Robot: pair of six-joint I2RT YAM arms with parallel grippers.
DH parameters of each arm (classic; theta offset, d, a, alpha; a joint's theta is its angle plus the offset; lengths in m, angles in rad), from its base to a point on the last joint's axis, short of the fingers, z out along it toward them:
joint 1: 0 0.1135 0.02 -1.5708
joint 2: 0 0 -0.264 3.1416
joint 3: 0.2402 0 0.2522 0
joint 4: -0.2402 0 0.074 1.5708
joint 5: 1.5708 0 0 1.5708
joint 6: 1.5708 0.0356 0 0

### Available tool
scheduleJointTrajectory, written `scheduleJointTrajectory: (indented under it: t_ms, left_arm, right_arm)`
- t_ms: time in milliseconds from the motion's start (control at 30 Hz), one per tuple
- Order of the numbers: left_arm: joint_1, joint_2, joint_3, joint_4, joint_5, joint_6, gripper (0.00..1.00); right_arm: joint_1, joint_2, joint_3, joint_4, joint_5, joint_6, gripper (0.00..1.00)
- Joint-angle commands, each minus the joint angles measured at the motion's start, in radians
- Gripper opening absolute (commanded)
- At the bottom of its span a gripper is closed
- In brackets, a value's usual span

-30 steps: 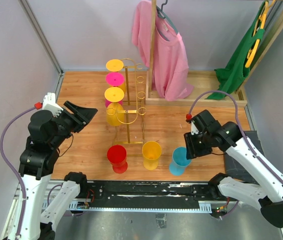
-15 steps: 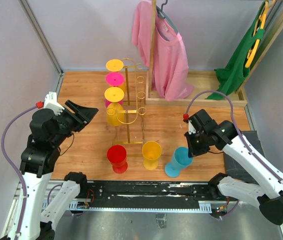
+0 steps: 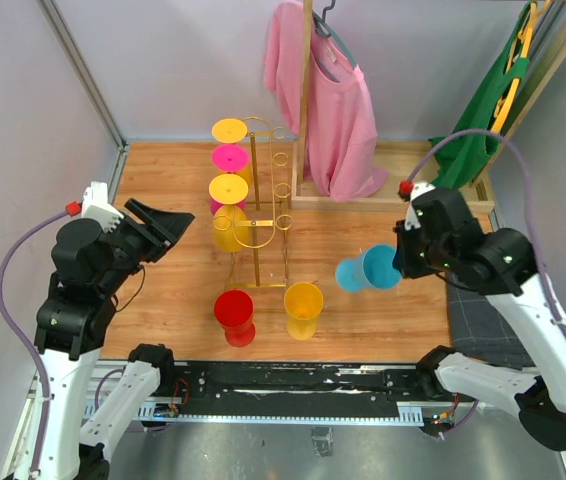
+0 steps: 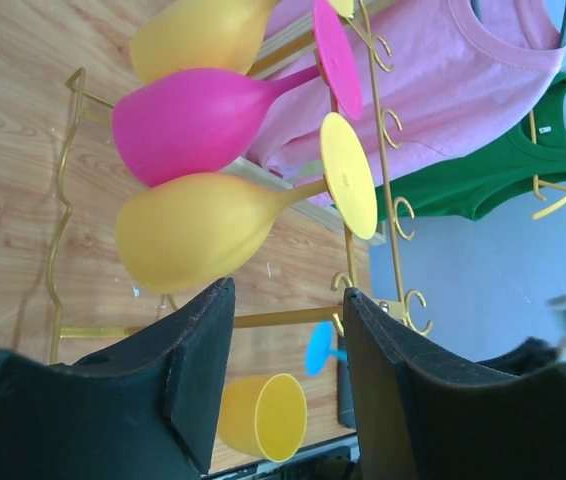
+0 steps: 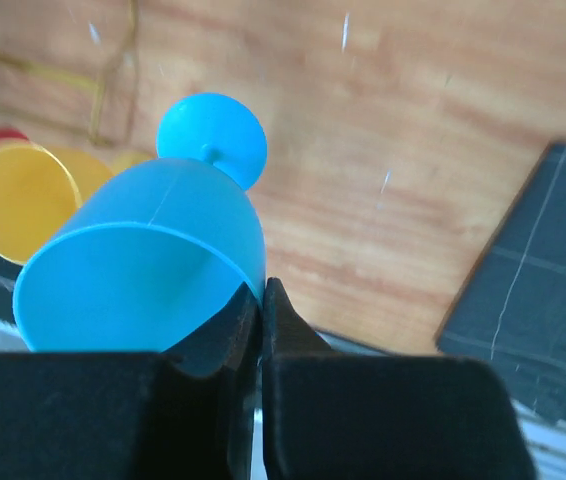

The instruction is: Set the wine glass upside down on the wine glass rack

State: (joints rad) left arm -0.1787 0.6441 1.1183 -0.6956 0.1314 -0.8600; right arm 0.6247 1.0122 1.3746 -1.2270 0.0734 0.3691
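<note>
My right gripper (image 3: 400, 262) is shut on the rim of a blue wine glass (image 3: 368, 270) and holds it on its side above the table, foot pointing left. In the right wrist view the blue glass (image 5: 153, 270) has one finger inside its bowl and one outside. The gold wire wine glass rack (image 3: 260, 200) stands mid-table with yellow and pink glasses (image 3: 228, 190) hanging on its left side; its right loops are bare. My left gripper (image 3: 163, 225) is open and empty, left of the rack, which shows in its wrist view (image 4: 378, 180).
A red glass (image 3: 234, 317) and a yellow glass (image 3: 303, 309) stand upright near the front edge. A wooden clothes stand (image 3: 308, 95) with a pink shirt (image 3: 328, 100) is behind the rack. A green shirt (image 3: 483, 120) hangs at back right. A dark mat (image 3: 483, 320) lies at right.
My right gripper lifted the blue glass off the table, tipped it onto its side and carried it up and to the right. The left arm barely moved.
</note>
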Motion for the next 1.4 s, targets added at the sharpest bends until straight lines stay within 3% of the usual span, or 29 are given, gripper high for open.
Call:
scheduleJointTrajectory:
  t_ms: [0,167,267,500,700,867,1067,1367]
  left_arm:
    - [-0.008,-0.019,0.037,0.027,-0.018,-0.01,0.52]
    - [-0.008,-0.021,0.061,0.027,0.001,-0.027,0.52]
    - [-0.008,-0.024,0.074,0.033,0.014,-0.038,0.53]
    - [-0.008,-0.029,0.043,0.163,0.094,-0.105,0.54]
    - [-0.008,-0.027,-0.027,0.428,0.173,-0.215,0.54]
    - [-0.008,-0.023,-0.078,0.617,0.184,-0.262,0.55]
    - [-0.008,0.028,-0.105,0.804,0.25,-0.302,0.57]
    - [-0.001,0.172,-0.138,1.105,0.37,-0.448,0.57]
  right_arm:
    - [0.018,-0.017,0.182,0.025,0.124,-0.013,0.01]
    - [0.018,0.008,0.368,0.132,0.198,-0.046,0.01]
    - [0.018,-0.009,0.366,0.292,0.204,-0.087,0.01]
    - [0.017,-0.007,0.277,0.794,-0.032,-0.059,0.01]
    - [0.017,0.123,0.283,1.139,-0.322,0.121,0.01]
    - [0.0,0.245,0.34,1.327,-0.526,0.268,0.01]
    - [-0.104,0.39,0.36,1.657,-0.794,0.608,0.01]
    - [-0.187,0.413,0.313,1.915,-0.882,0.851,0.01]
